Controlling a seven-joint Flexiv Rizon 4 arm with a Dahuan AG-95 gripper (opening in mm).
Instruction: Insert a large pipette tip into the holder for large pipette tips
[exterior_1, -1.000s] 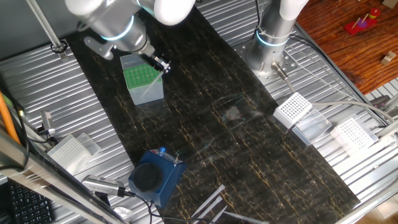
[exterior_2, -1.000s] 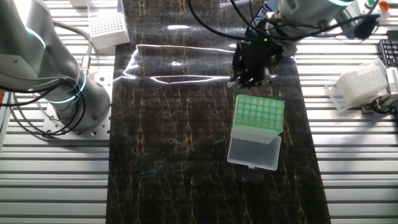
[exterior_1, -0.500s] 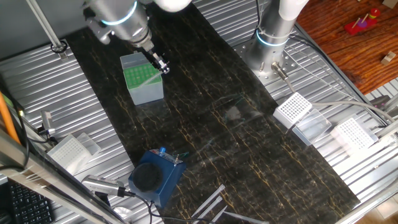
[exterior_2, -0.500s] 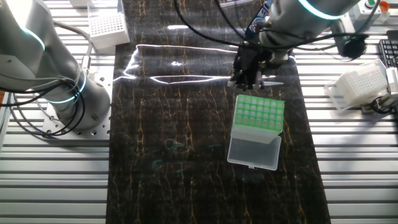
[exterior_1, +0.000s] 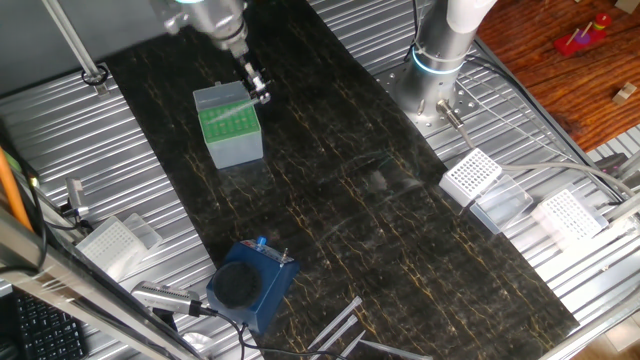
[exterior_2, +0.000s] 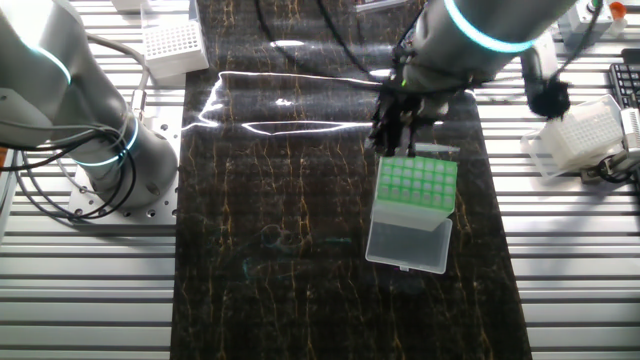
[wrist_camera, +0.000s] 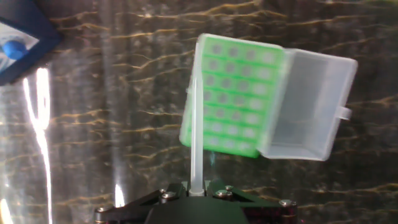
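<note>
Translucent large pipette tip (wrist_camera: 196, 134), one, in gripper (wrist_camera: 194, 188) beside one green-topped holder (wrist_camera: 236, 93).

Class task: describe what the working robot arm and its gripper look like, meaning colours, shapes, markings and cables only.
The arm has thick, rounded silver-grey segments with a glowing cyan ring at a joint. Black cables loop around the wrist. The gripper is small, black and two-fingered; the hand view shows its dark body with silver screws.

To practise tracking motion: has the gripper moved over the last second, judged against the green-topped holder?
Yes. In one fixed view the gripper has shifted slightly down the image, towards the holder's green grid. The holder has stayed put.
</note>
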